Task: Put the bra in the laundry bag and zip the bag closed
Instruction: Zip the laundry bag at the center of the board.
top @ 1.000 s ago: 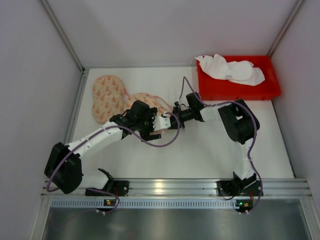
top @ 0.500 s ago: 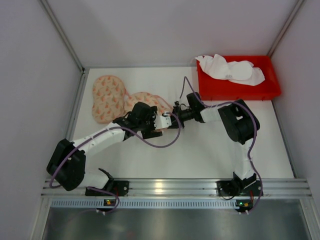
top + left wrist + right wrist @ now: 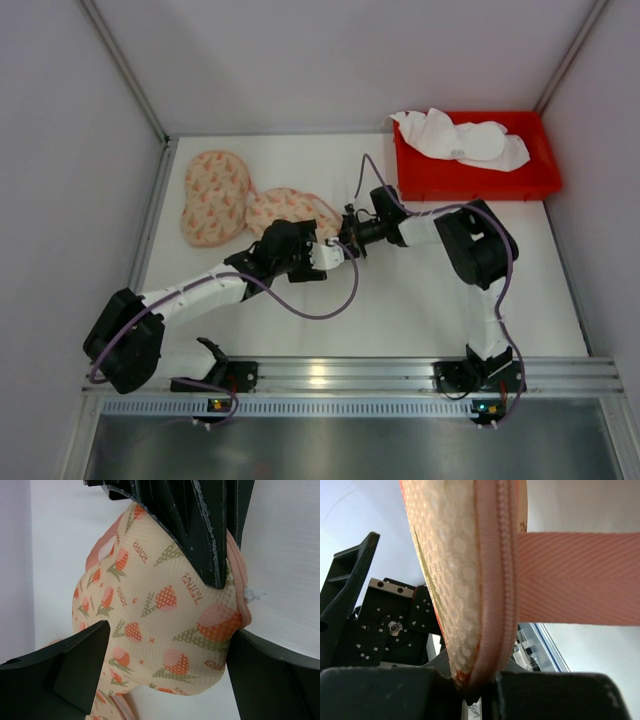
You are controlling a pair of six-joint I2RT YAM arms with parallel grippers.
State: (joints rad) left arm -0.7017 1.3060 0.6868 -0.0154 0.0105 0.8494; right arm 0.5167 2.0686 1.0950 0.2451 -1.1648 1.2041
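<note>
At centre frame, the right fingers [image 3: 347,243] clench the zipper edge of the laundry bag [image 3: 285,207] while the left fingers [image 3: 322,256] gape, released, around it.

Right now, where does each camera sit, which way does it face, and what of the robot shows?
Top external: above and behind the bases, facing down on the table; both arms, left gripper and right gripper meeting at the laundry bag.
Left wrist: on the left arm, facing the bag's end between its open fingers; right gripper shows at top.
Right wrist: on the right arm, close on the zipper clamped in its fingers; left arm behind.
Shared: both wrist views show the bag end.
</note>
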